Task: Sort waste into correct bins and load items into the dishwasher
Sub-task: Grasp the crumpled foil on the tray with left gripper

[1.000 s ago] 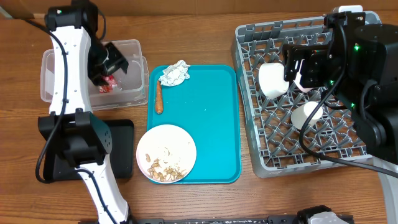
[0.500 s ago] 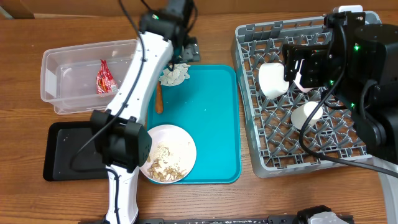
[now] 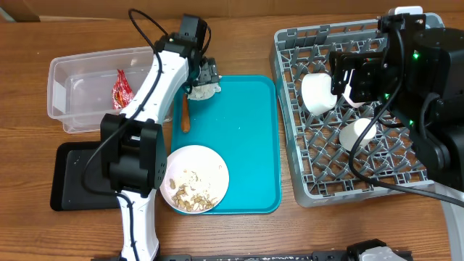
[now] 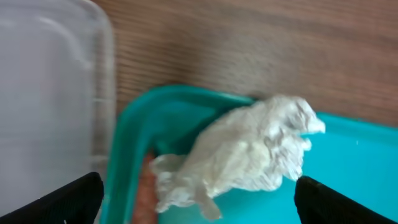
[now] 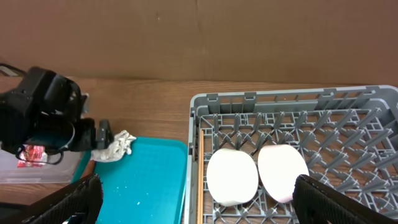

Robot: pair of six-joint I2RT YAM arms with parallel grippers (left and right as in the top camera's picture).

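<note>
My left gripper (image 4: pixel 198 183) is open and hangs just above the crumpled white napkin (image 4: pixel 249 149), one finger on each side of it, at the teal tray's far left corner. In the overhead view the left gripper (image 3: pixel 206 74) partly covers the napkin (image 3: pixel 203 91). An orange stick (image 3: pixel 185 116) lies beside the napkin. The red wrapper (image 3: pixel 121 91) lies in the clear tub (image 3: pixel 72 109). The white plate (image 3: pixel 193 178) holds food scraps. My right gripper (image 5: pixel 196 183) is open and empty above the grey rack (image 3: pixel 341 181). Two bowls (image 5: pixel 232 176) (image 5: pixel 283 172) and a cup (image 3: pixel 359 134) sit in that rack.
The black tray (image 3: pixel 72 181) lies at the front left, partly under my left arm. The teal tray (image 3: pixel 246 145) sits between tub and rack. A thin wooden strip (image 5: pixel 199 168) runs along the rack's left edge. My right arm fills the right side above the rack.
My left gripper let go of the red wrapper in the tub, opened wide, and swung right to the napkin at the teal tray's corner. The right arm has not moved.
</note>
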